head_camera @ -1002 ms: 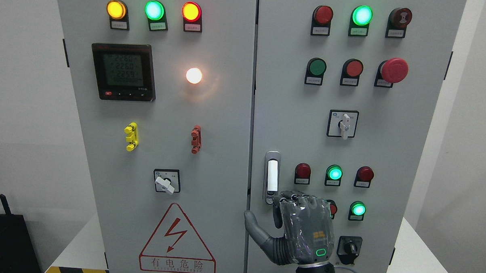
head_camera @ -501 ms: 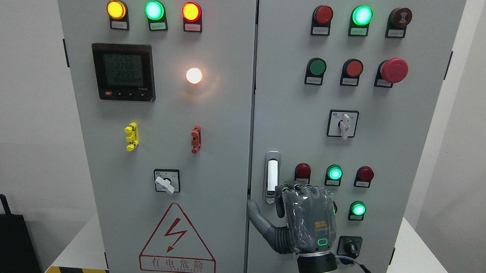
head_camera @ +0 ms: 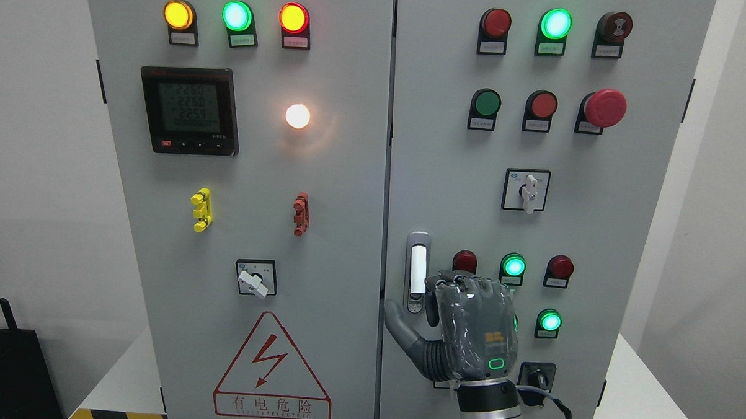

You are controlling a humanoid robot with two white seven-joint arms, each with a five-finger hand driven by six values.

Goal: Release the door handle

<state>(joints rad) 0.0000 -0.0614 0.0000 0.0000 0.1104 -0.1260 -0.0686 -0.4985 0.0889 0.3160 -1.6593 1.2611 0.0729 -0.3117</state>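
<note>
You can read 有电危险 on the warning sign (head_camera: 272,370). The handle (head_camera: 417,271) sits at the right door's left edge; your right hand (head_camera: 468,334) has risen beside it, fingers (head_camera: 433,308) curled, holding nothing.

Dark grey robotic right hand (head_camera: 468,334) with segmented fingers (head_camera: 460,281), wrapped in clear glossy film. Orange square logo and small green-lit oval outline on the back. Ribbed black joint at the thumb base. Silver metal wrist cuff (head_camera: 489,412) below, black cable (head_camera: 555,411) looping alongside.
</note>
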